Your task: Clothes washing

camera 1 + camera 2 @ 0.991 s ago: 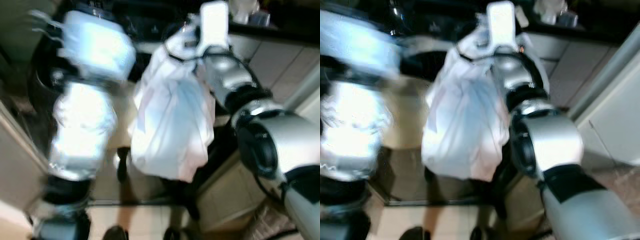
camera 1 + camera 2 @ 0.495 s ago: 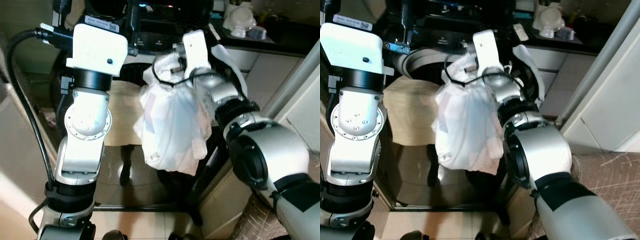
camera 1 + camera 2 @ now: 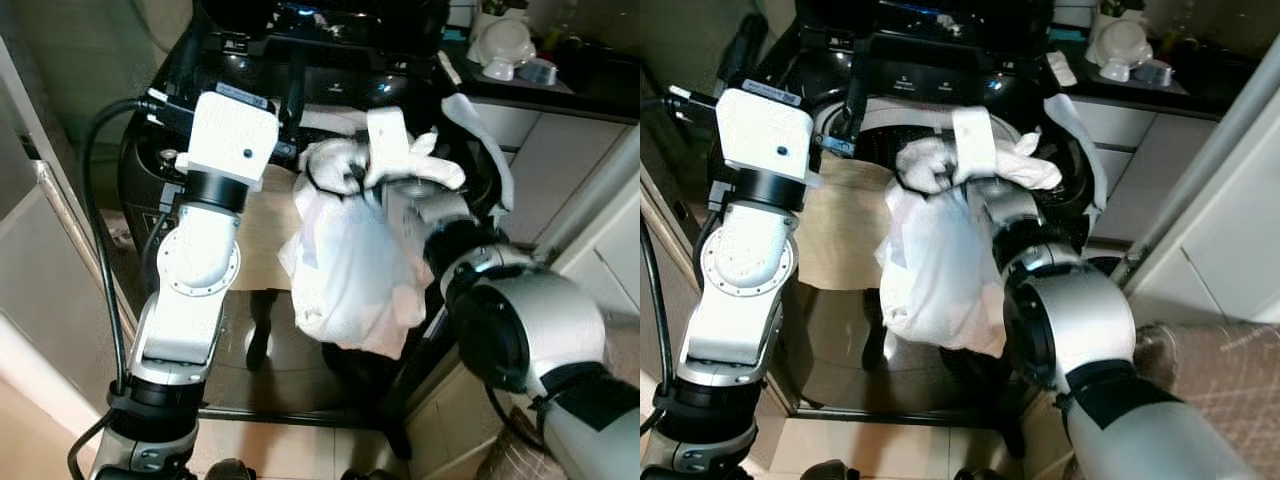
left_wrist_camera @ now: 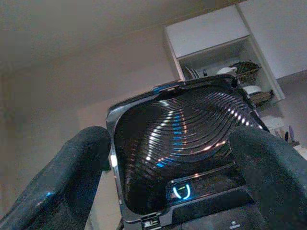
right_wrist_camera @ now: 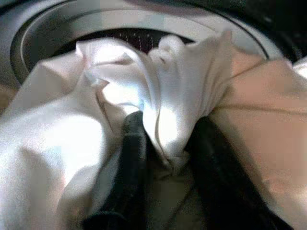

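Observation:
A white garment (image 3: 350, 270) hangs bunched from my right gripper (image 5: 169, 124), which is shut on a fold of it. The cloth drapes down the front of the black top-load washing machine. The gripper holds the top of the garment (image 5: 158, 86) just over the steel rim of the drum (image 5: 96, 24). A beige cloth (image 3: 835, 220) lies over the washer's front edge, beside the garment. My left arm (image 3: 200, 260) is raised to the left of the drum. Its gripper (image 4: 170, 143) stands open and points up at the washer's raised ribbed lid (image 4: 182, 120), holding nothing.
A dark counter at the back right carries white crockery (image 3: 505, 45). White cabinet doors (image 3: 1230, 250) stand on the right, with a patterned rug (image 3: 1230, 370) below them. A black cable (image 3: 100, 250) loops beside my left arm. Shelves with dishes (image 4: 230, 72) show behind the lid.
The blurred view has steadied and shifted. My right gripper has brought the garment's top down nearer the drum opening. My left wrist has come closer to the right one.

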Robot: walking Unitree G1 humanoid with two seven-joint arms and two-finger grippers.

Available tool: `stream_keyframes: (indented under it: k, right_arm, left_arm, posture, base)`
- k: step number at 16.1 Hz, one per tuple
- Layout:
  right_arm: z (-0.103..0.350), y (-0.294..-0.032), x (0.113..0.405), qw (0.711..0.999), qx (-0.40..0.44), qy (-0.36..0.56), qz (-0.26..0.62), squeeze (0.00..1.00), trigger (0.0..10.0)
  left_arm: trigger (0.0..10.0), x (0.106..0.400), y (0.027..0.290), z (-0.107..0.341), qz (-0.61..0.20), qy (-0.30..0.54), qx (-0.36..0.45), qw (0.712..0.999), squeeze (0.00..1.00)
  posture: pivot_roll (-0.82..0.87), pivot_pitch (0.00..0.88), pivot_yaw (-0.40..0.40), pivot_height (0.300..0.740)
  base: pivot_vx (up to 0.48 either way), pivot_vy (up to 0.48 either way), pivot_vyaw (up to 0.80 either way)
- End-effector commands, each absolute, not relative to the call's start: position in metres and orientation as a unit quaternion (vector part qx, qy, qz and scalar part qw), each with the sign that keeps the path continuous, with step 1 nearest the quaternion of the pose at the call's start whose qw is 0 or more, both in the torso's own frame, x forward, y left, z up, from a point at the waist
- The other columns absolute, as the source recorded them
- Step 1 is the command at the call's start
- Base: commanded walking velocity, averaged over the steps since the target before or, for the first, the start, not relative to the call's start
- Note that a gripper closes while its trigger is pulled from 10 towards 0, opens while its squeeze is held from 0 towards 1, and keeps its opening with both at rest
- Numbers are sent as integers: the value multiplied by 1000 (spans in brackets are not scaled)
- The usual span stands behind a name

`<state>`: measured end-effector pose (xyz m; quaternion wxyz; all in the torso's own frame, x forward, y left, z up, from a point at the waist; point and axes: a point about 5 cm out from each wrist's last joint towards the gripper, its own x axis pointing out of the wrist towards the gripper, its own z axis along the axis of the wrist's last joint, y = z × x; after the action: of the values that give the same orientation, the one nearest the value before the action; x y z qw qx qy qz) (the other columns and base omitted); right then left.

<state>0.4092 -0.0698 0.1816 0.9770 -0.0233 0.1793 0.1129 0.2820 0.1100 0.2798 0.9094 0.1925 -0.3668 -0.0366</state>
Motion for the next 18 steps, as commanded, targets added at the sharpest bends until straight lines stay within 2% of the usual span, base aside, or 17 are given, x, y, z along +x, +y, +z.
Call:
stream_keyframes:
  k: [1,3,5,10,11,13,14,15,16,17,18]
  right_arm:
    - [180,-77,410,978,-30,184,96,1000,10000]
    - [214,-78,419,990,-74,96,78,1000,10000]
    - [241,-77,424,993,-89,40,68,1000,10000]
    - [299,-84,427,983,-153,-104,10,1000,10000]
    - [317,-86,424,962,-216,-168,-25,1000,10000]
    - [332,-83,419,887,-377,-256,-79,1000,10000]
    - [336,-77,415,797,-502,-317,-110,1000,10000]
    - [332,-79,415,766,-546,-322,-109,1000,10000]
    - [335,-90,416,834,-448,-306,-97,286,10000]
    - [341,-98,413,835,-421,-335,-113,0,10000]
    - [344,-100,410,810,-436,-371,-131,0,10000]
  left_arm:
    - [10000,281,107,282,-45,-373,197,906,0]
    - [10000,280,103,279,-50,-381,234,893,0]
    - [10000,280,104,278,-49,-379,232,895,0]
    - [10000,281,104,277,-43,-381,234,894,0]
    - [10000,282,104,277,-42,-380,235,894,0]
    - [10000,282,104,277,-41,-378,237,894,0]
    - [10000,283,104,275,-41,-376,238,895,0]
    - [10000,283,104,275,-43,-375,238,895,0]
    - [10000,283,104,274,-43,-374,237,895,0]
    - [10000,283,105,274,-41,-373,238,896,0]
    - [10000,283,106,273,-40,-372,238,896,0]
  posture:
    - [170,10,-105,740]
    - [171,12,-106,740]
    - [169,12,-105,740]
    - [164,8,-103,740]
    - [161,4,-98,740]
    - [161,4,-98,740]
    - [158,0,-94,740]
    - [158,0,-96,740]
    - [160,0,-98,740]
    - [161,0,-98,740]
    - [154,0,-94,740]
  base:
    - [0,0,0]
    - [0,0,0]
    - [0,0,0]
    - [0,0,0]
    - [0,0,0]
    - [0,0,0]
    - [0,0,0]
    - [0,0,0]
    - [0,0,0]
    - [0,0,0]
    - [0,0,0]
